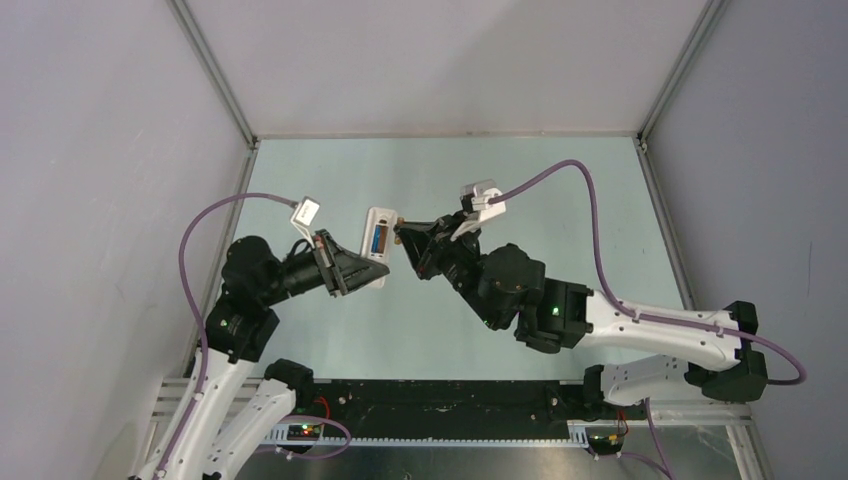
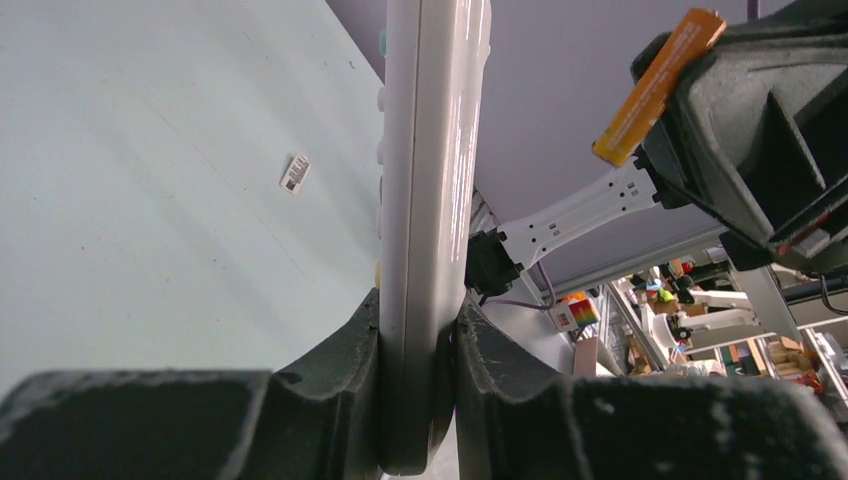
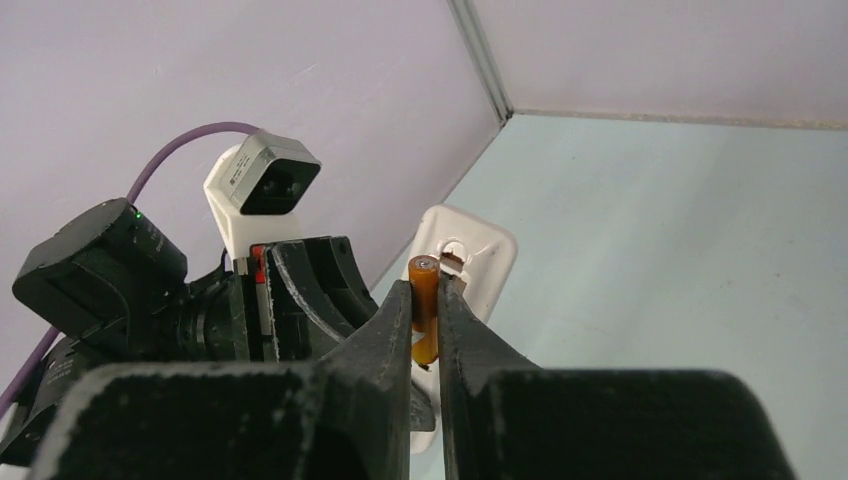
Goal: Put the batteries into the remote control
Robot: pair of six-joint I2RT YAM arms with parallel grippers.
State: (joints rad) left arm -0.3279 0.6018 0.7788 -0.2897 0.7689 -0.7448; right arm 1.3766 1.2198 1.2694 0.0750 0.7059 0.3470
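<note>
Left gripper (image 2: pixel 418 315) clamps the white remote control (image 2: pixel 430 150) by one end, raised above the worktop (image 1: pixel 560 200), nearer its left edge. Right gripper (image 3: pixel 427 300) pinches the orange battery (image 2: pixel 655 85) just beside the remote's back, where the blue battery (image 1: pixel 378 241) sits.

we have right gripper (image 3: pixel 426 300) clamped on orange battery (image 3: pixel 423 274), battery upright, top end poking out, white remote control (image 3: pixel 487 255) standing just behind it, left gripper (image 3: pixel 320 290) and its wrist camera (image 3: pixel 262 180) off to the left, pale table (image 3: pixel 700 250) beyond
</note>
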